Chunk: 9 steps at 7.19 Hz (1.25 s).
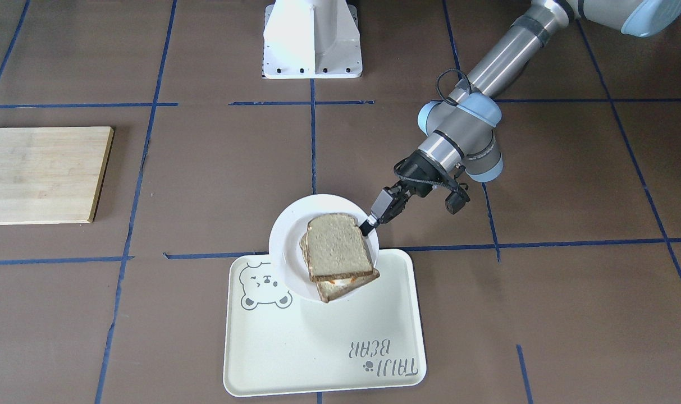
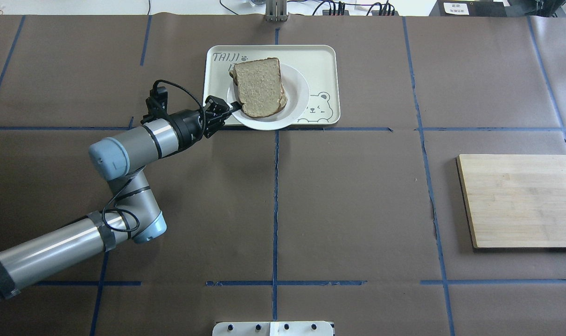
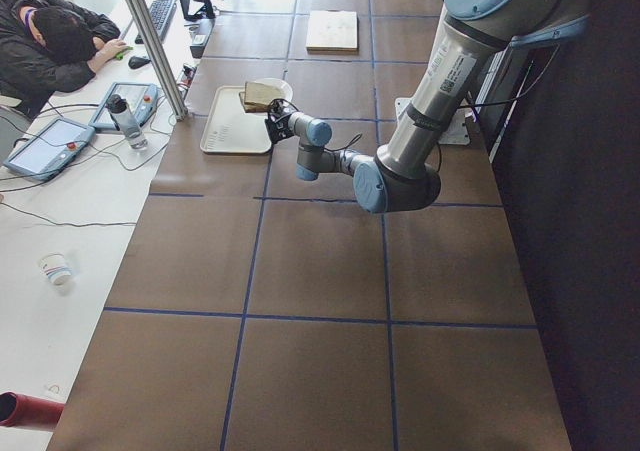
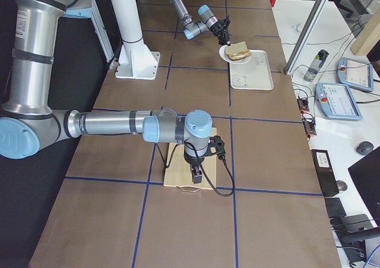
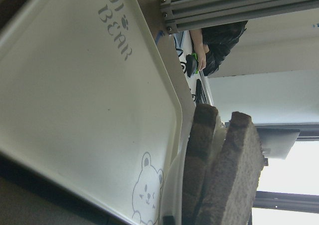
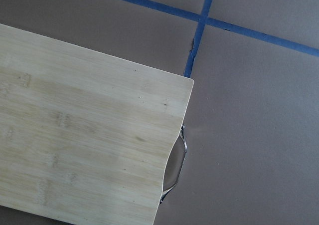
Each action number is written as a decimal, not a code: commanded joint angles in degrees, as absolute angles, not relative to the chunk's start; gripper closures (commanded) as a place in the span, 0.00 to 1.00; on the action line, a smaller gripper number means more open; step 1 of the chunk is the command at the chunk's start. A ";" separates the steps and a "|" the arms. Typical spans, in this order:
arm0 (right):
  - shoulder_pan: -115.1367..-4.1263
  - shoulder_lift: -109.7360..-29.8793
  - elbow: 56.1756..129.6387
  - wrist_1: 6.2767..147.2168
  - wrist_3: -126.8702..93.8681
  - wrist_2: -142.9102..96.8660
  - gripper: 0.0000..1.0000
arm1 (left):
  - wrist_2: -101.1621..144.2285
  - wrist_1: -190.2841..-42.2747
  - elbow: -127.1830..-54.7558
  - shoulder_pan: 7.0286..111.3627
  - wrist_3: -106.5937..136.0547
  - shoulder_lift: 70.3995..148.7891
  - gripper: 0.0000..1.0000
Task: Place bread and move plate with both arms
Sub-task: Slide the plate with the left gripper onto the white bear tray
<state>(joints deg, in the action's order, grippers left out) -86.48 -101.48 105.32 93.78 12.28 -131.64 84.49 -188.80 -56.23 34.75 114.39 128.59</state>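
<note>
The left pincer (image 2: 233, 107) clamps the plate (image 2: 297, 100) rim at 9 o'clock overhead; right pincer (image 4: 196, 177), state cannot be told; advise a level, slow carry lest the bread (image 2: 259, 86) slide.

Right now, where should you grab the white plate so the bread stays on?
Pinch the plate by its thin bare rim on the robot's left side, coming in low from that side, where the left gripper sits. The bread covers the middle and overhangs the far rim above the tray, so that edge offers no room for fingers.
</note>
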 commanded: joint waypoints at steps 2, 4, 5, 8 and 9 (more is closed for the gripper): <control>-86.48 -101.43 105.21 93.78 12.30 -131.57 0.00 | 85.78 -188.53 -39.51 38.23 116.02 138.40 0.95; -86.48 -101.43 105.21 93.87 12.22 -131.57 0.00 | 85.69 -188.44 -34.66 37.71 116.02 141.75 0.94; -86.48 -101.43 105.29 93.78 12.22 -131.66 0.00 | 85.61 -188.35 -34.54 37.27 115.93 142.29 0.94; -86.48 -101.16 105.21 93.78 12.22 -131.57 0.00 | 85.61 -188.35 -34.80 36.12 115.93 142.47 0.61; -86.48 -101.08 105.29 93.78 12.22 -131.57 0.00 | 85.78 -188.35 -35.07 36.12 115.84 142.30 0.27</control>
<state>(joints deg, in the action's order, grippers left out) -86.48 -101.20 105.25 93.78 12.22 -131.60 85.65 -188.35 -34.81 36.23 115.91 142.39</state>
